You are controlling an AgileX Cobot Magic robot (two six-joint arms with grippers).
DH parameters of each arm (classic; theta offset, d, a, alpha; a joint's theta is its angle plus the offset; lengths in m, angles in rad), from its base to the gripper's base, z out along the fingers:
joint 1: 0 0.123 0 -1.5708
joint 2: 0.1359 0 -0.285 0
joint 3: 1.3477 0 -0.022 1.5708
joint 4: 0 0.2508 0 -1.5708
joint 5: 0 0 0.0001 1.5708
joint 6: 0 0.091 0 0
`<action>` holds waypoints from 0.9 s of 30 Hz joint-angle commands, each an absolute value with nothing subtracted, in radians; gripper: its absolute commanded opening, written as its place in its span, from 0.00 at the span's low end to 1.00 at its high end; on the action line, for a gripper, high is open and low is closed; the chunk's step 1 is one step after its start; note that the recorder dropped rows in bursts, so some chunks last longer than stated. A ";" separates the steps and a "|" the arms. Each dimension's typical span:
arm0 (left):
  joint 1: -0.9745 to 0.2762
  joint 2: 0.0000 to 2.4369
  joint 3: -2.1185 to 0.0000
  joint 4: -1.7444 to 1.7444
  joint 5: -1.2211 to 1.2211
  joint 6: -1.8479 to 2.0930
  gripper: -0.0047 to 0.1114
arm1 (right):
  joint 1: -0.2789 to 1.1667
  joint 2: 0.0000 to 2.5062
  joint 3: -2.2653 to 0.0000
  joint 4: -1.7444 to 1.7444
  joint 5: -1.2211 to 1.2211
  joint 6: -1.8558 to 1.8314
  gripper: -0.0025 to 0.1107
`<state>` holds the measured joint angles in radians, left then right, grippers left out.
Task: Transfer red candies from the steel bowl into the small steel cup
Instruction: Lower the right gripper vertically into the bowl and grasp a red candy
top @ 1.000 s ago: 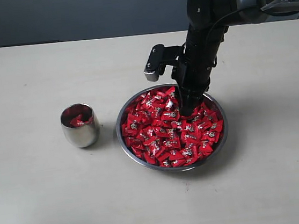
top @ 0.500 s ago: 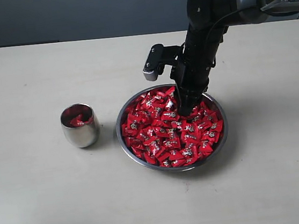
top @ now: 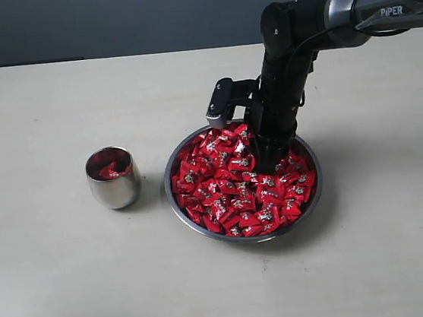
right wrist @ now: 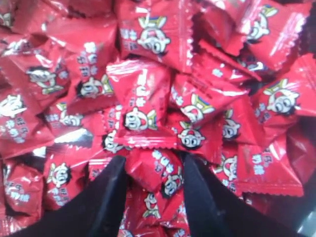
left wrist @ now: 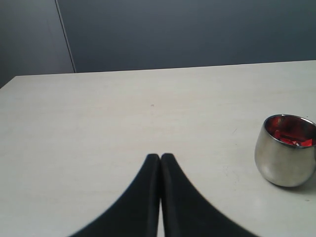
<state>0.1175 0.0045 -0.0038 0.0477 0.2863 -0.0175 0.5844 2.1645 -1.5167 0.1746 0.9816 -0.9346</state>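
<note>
The steel bowl [top: 168,185] sits at mid-table, heaped with red candies [top: 235,195]. My right gripper [top: 262,157] points down into the back of the heap. In the right wrist view its fingers stand open [right wrist: 154,160], pushed into the pile with one red candy [right wrist: 159,174] between them. The small steel cup [top: 113,182] stands to the left of the bowl with a few red candies inside [top: 110,168]. My left gripper [left wrist: 160,156] is shut and empty, well above bare table, with the cup [left wrist: 285,157] off to one side of it.
The pale table [top: 65,282] stretches wide round bowl and cup. A dark wall runs behind its far edge. The right arm's black links [top: 290,42] reach in from the upper right, over the bowl's back rim.
My right gripper has dropped a little, pushing its fingertips deeper into the candy heap. The arm's upper link has shifted slightly left. Cup and bowl have not moved.
</note>
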 commanded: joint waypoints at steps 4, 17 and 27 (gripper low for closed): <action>0.118 0.000 0.000 0.045 0.284 -0.019 0.04 | 0.581 2.174 -1.520 0.160 0.941 -0.942 0.35; 0.118 0.000 0.000 0.045 0.284 -0.019 0.04 | 0.581 2.174 -1.520 0.155 0.927 -0.935 0.26; 0.118 0.000 0.000 0.045 0.284 -0.019 0.04 | 0.581 2.174 -1.520 0.135 0.930 -0.916 0.01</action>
<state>0.1175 0.0045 -0.0038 0.0477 0.2863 -0.0175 0.5844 2.1754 -1.5167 0.1482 0.9303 -0.9197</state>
